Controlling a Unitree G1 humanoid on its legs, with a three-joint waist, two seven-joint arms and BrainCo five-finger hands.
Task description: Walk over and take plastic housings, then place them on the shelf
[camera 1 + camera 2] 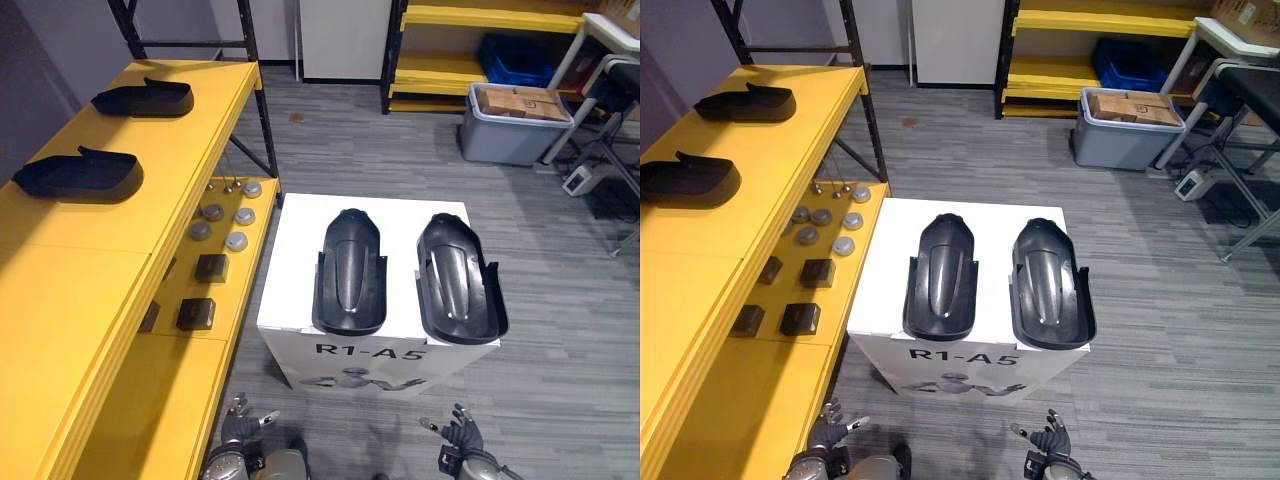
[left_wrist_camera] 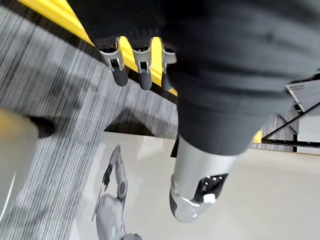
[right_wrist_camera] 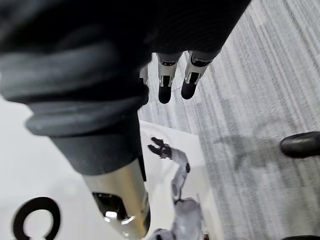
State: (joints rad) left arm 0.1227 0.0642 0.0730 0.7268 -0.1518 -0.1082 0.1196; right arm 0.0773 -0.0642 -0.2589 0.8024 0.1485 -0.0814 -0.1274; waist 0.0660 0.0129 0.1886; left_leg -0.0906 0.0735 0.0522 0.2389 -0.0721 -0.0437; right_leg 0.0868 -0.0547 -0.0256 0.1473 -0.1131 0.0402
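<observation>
Left robot hand and right robot hand hung empty, fingers loose, at frame bottom. Two housings lay mid-frame on a box; two more housings on the shelf, upper left.

Left hand sits low at the bottom edge of the head views, left of centre, with fingers loosely extended and slightly spread, thumb held apart, not closed on anything. Right hand mirrors it right of centre at about the same height, fingers relaxed and near straight, thumb out to the side. Both wrists are under dark ribbed covers, the hands well apart.
</observation>
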